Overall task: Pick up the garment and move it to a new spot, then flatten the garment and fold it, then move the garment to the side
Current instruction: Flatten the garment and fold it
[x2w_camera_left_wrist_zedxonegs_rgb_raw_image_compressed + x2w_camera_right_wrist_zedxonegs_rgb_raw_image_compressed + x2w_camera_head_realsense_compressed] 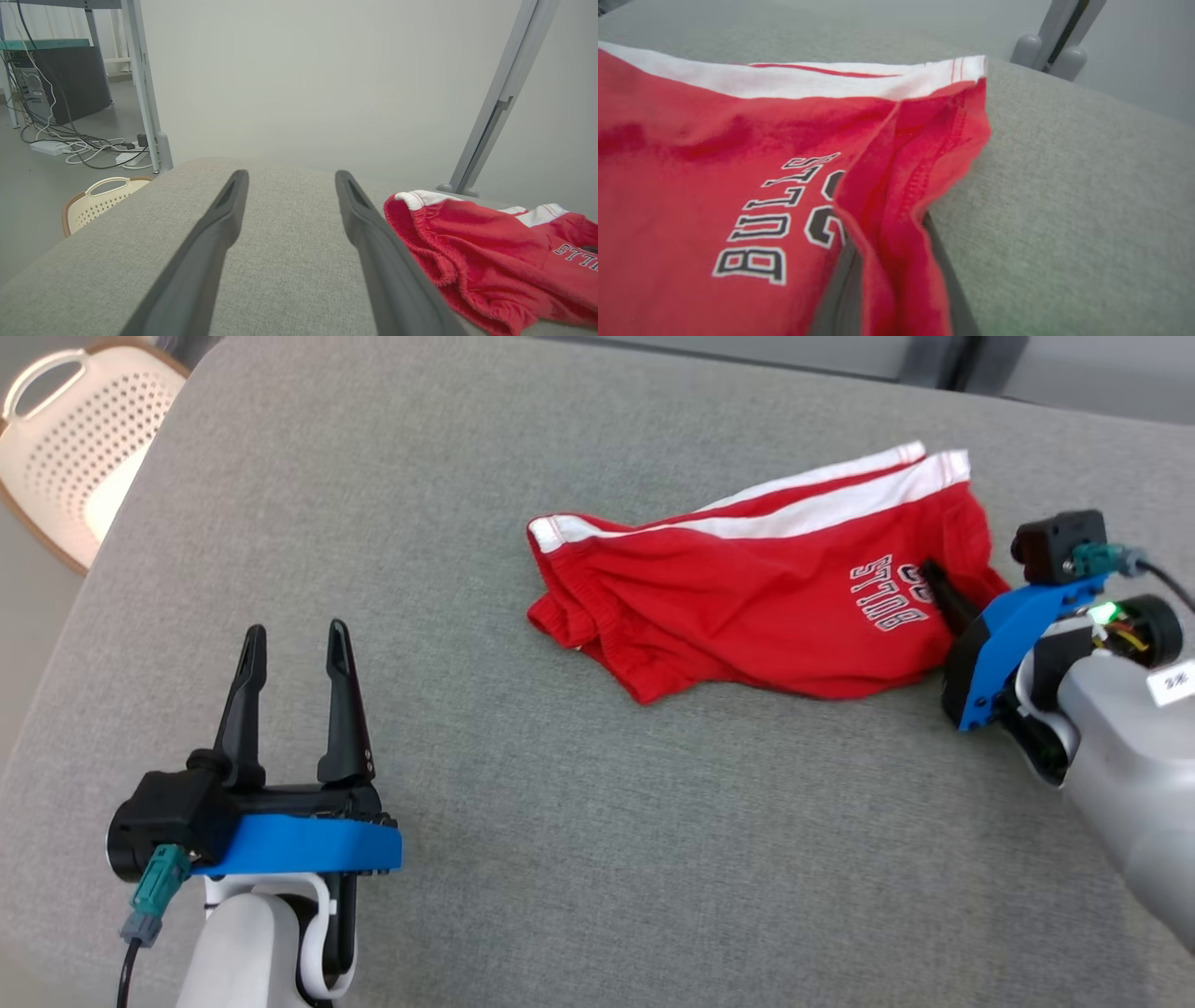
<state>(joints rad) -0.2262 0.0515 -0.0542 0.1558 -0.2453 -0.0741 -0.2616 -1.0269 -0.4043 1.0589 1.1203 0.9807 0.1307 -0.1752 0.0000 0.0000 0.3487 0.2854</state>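
Observation:
The garment (747, 597) is a pair of red shorts with white side stripes and dark lettering, lying crumpled on the grey padded table (560, 859) right of the middle. My right gripper (938, 583) comes in from the right and is shut on the garment's right hem. In the right wrist view a ridge of red cloth (896, 224) is pinched between the two dark fingers (840, 284). My left gripper (297, 644) stands open at the lower left, well clear of the garment (490, 261), with bare table between its fingers (210, 242).
A cream perforated basket (75, 439) stands off the table's far left corner on the floor. Grey metal frame posts (495, 107) rise behind the table. Cables and a power strip (51, 147) lie on the floor at the left.

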